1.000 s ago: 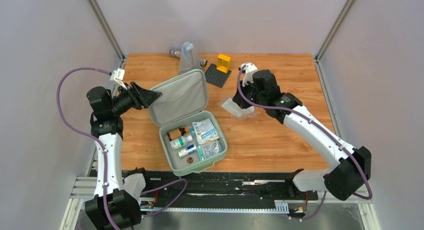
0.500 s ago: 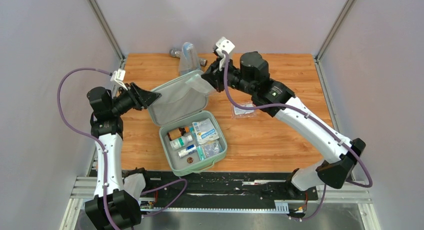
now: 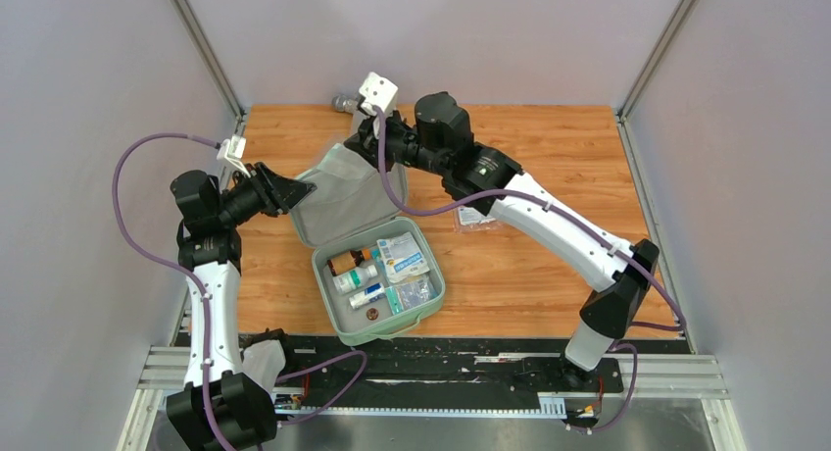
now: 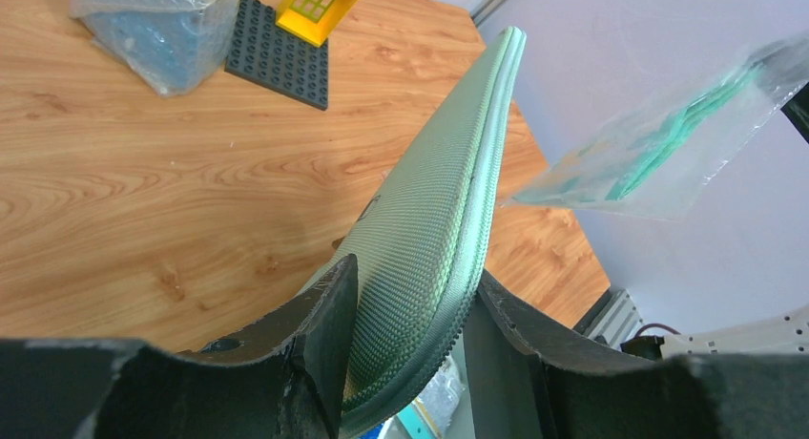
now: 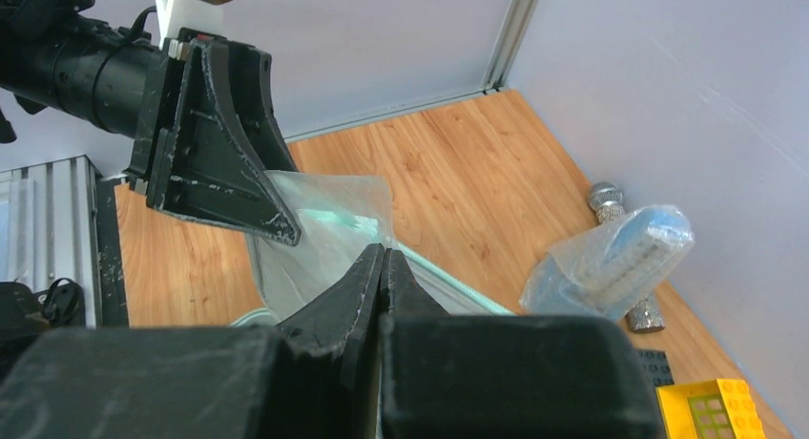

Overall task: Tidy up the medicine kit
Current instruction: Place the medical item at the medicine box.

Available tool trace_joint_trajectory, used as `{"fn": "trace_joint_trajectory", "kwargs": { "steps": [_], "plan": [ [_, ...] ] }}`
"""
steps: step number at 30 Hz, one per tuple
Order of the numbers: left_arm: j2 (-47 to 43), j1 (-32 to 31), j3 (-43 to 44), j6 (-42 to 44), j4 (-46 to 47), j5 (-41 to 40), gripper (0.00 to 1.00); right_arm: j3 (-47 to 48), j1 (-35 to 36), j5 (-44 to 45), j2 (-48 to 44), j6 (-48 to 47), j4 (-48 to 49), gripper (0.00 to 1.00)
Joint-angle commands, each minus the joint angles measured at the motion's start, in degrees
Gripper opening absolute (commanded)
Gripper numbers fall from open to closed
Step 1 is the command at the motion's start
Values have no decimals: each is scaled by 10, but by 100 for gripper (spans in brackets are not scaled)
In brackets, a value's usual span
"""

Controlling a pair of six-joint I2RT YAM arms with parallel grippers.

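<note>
clamps the raised lid (image 4: 429,219) of the medicine kit (image 3: 392,325), open at the front left of the table (image 3: 549,265), in the left claw (image 4: 415,301). pinches a clear bag (image 5: 324,229) over it with the right claw (image 5: 382,258); green contents too blurred to name.

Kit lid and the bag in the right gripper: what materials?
Lid: likely a fabric-covered semi-rigid shell, matte; fine woven texture, ribbed zipper-like rim. Bag: thin clear plastic film, glossy; see-through, creased, green contents visible.
</note>
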Motion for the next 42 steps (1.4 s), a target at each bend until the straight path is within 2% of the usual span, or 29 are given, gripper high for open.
{"fn": "trace_joint_trajectory", "kwargs": {
  "steps": [1,10,20,28,29,31,33,36,39,42],
  "plan": [
    [-14,-2,22,3,0,11,51,52,2,-8,28,-31,43,0],
    [-14,-2,22,1,0,14,49,45,2,-1,67,-24,78,0],
    [-15,-2,22,7,-4,14,49,-109,2,-5,34,-25,144,0],
    [-19,-2,20,11,-10,11,50,-128,2,72,12,-39,114,3],
    [-19,-2,20,11,-11,11,50,-129,2,81,6,-39,110,5],
    [-19,-2,20,11,-13,11,51,-130,2,99,-7,-35,100,20],
    [-20,-2,20,11,-14,10,52,-132,2,107,-22,-32,89,24],
    [-21,-2,21,10,-15,6,58,-145,2,115,-52,-24,82,44],
    [-24,-2,25,13,-22,-2,61,-167,1,141,-81,-23,82,47],
    [-46,-2,26,16,-29,-43,62,-184,1,156,-104,-17,82,48]
  ]
}}
